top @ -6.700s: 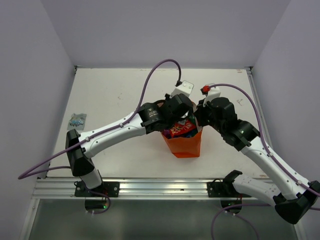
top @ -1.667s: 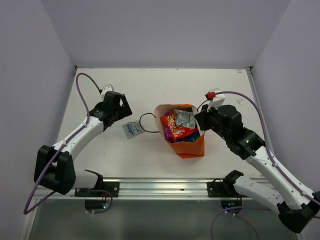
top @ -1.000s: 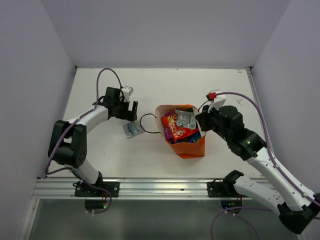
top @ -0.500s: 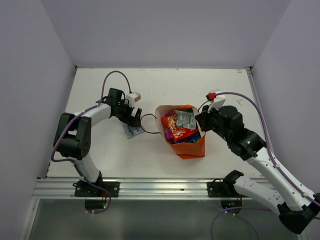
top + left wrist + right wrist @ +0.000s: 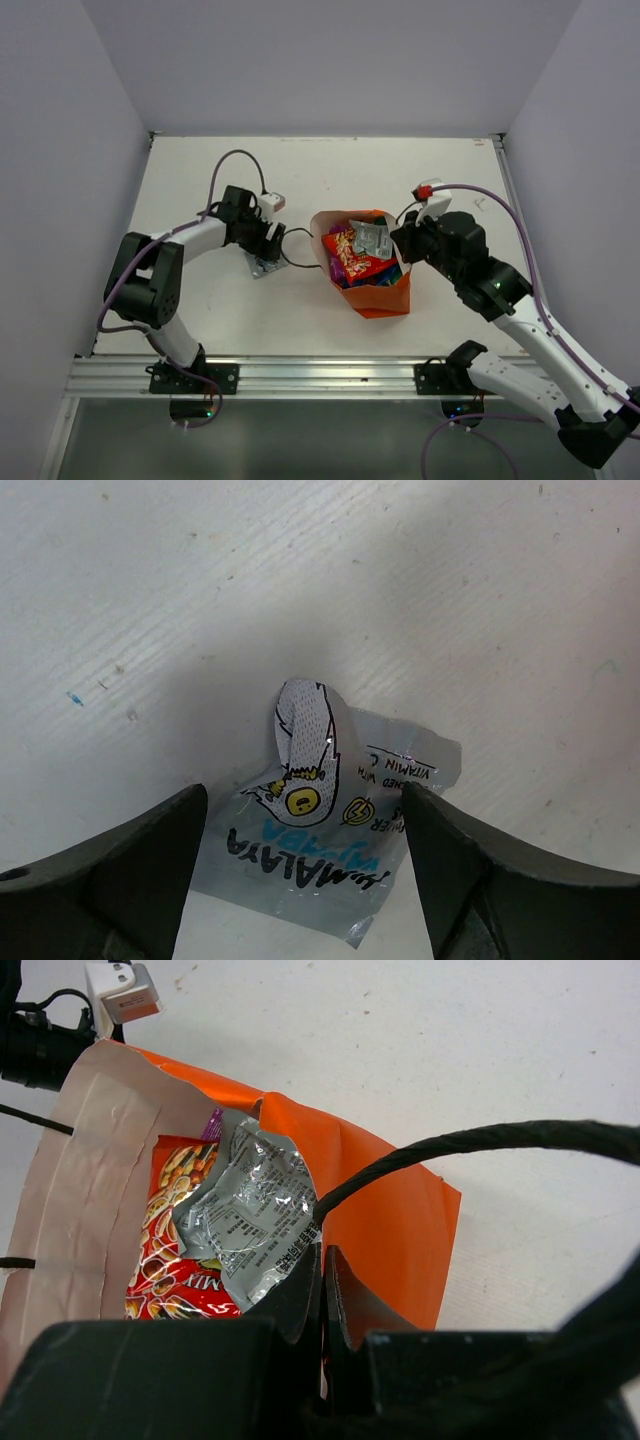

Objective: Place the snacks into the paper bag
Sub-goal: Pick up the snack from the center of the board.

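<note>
Jaws of the left gripper (image 5: 302,802) stand wide apart, released, one dark finger on each side of a small silver-grey foil packet with blue lettering (image 5: 330,832). That packet lies flat on the white table (image 5: 200,180), left of the bright orange paper bag (image 5: 382,292) and just beside one of its thin black cord handles (image 5: 290,248). Whether the fingers touch the packet's edges I cannot tell.

On the right, the right gripper (image 5: 322,1262) is clenched tight on the bag's right rim, its fingers pressed together over the orange paper, the other black cord handle (image 5: 450,1148) arching past them. The bag stands open at mid-table. Inside it a red snack packet (image 5: 165,1225) lies under a crumpled silver foil packet (image 5: 250,1210), with a sliver of magenta-purple packet (image 5: 213,1120) at the far edge.
</note>
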Motion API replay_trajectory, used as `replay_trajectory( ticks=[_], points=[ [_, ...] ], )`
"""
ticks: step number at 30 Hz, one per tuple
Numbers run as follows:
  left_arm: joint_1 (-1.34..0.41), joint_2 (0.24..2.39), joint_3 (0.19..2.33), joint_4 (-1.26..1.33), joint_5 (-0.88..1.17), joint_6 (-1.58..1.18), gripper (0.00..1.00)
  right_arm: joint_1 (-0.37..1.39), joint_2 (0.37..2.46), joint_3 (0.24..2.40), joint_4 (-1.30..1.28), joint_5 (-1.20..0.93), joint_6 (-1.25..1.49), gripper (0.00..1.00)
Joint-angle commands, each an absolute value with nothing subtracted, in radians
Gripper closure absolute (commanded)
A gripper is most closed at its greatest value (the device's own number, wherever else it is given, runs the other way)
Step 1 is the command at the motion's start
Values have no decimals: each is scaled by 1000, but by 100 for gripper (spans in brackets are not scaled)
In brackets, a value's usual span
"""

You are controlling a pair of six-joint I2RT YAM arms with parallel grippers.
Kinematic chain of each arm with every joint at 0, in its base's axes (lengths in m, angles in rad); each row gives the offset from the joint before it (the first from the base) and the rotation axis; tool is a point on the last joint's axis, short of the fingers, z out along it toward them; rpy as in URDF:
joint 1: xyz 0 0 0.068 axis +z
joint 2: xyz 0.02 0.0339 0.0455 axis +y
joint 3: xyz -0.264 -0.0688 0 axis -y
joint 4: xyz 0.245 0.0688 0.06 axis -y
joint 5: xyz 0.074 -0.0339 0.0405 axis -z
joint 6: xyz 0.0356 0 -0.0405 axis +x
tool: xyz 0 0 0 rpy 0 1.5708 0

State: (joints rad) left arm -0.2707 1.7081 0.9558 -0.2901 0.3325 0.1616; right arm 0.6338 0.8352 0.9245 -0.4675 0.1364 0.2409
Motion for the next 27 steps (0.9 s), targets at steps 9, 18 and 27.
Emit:
replay_trajectory(
  ticks=[9,18,27],
  points=[
    [-330,1637,830,-314,334,-95,28,635,813,931,-433,118,229,100],
    [-379,1523,767,-255,238,-381,64,635,816,933,-434,121,229,100],
    [-391,1399,686,-215,108,-621,90,635,815,939,-443,121,229,100]
  ],
)
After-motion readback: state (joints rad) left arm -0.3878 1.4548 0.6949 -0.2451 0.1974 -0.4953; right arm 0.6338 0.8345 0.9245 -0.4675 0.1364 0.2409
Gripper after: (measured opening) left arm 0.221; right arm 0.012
